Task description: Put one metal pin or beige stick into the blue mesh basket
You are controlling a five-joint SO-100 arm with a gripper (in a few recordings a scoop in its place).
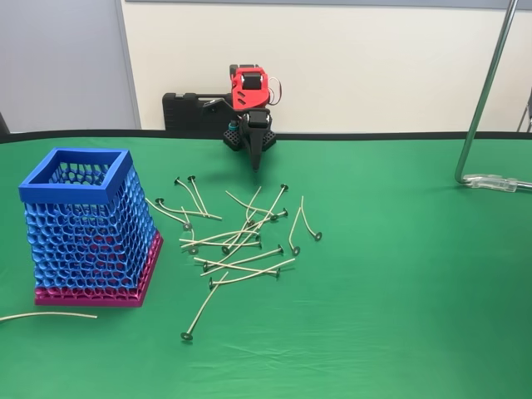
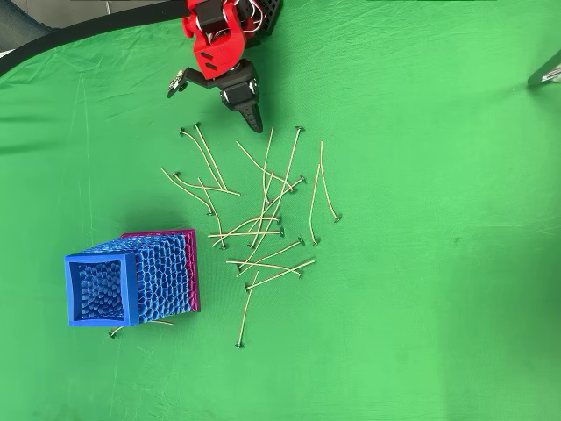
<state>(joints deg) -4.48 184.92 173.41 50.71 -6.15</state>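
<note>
my gripper (image 1: 257,163) hangs at the far end of the green cloth (image 1: 399,274), tips pointing down, well apart from the blue mesh basket (image 1: 86,226) and holding nothing. jaws look pressed together in the fixed view, and the overhead view (image 2: 253,121) agrees: one dark wedge, no gap i can see.

the beige sticks (image 1: 241,237) lie scattered btwn me and the basket, most in a crossed tangle off the basket's side facing the pile. a few sit freer: one at the pile's near edge (image 1: 205,306), further from me than the basket is, and a pair on the basket-far side (image 1: 306,223). one more lies on the cloth just past the basket's base, away from the pile (image 1: 46,316).

risks as i judge them: grabbing in the tangle cld lift two or drag neighbours, since they overlap. sticks are thin and flat on cloth, so tips may slide over w/o gripping. a stick held off-centre cld tilt and catch the basket rim (image 2: 100,289) or mesh instead of dropping in. the basket opening is narrow vs stick length, so a crosswise drop wld bridge the rim.
</note>
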